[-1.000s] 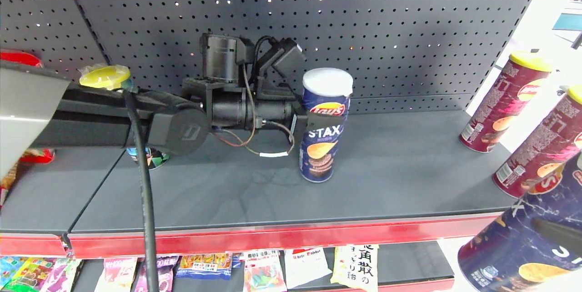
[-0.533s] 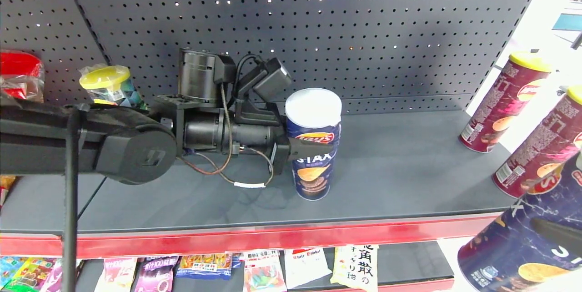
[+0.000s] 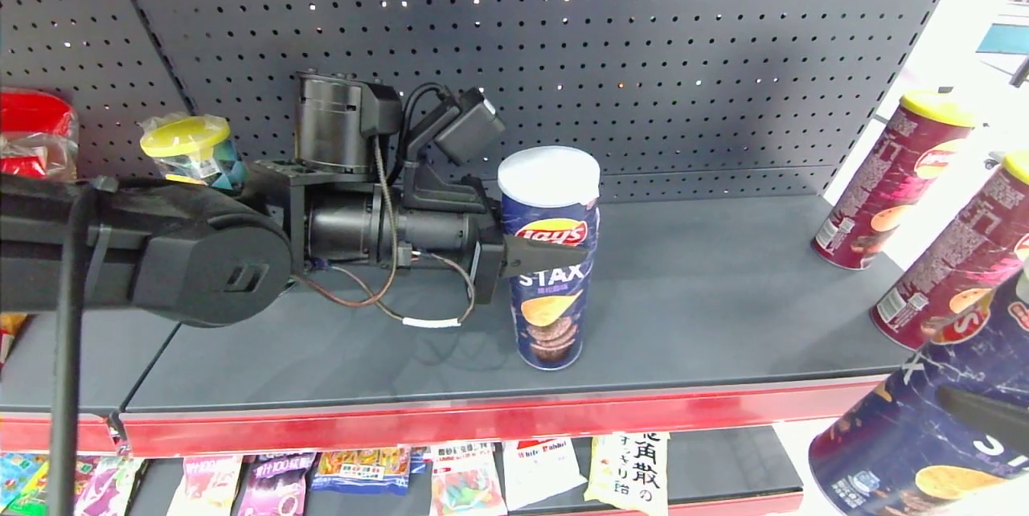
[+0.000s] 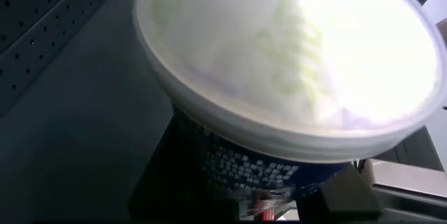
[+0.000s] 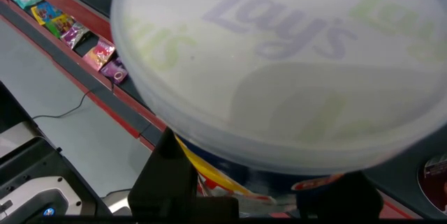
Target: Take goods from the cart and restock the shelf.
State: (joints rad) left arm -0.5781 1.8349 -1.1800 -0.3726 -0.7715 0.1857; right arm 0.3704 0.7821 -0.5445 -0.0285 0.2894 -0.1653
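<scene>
Now, compared with 1 second ago, the left gripper (image 3: 555, 252) has carried the blue crisps can (image 3: 551, 315) leftward and nearer the red front lip of the grey shelf (image 3: 723, 299). Its fingers clamp the can's upper half from both sides. The can is upright, long axis vertical, white lid on top, its base on or just above the shelf, close to the near edge. At near right, the right gripper (image 5: 251, 192) grips a second blue can (image 3: 908, 436), tilted.

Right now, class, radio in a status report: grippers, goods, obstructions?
Left gripper shut on blue can, upright near shelf front. Right gripper shut on second blue can. Two red cans at shelf's right end, apart.
</scene>
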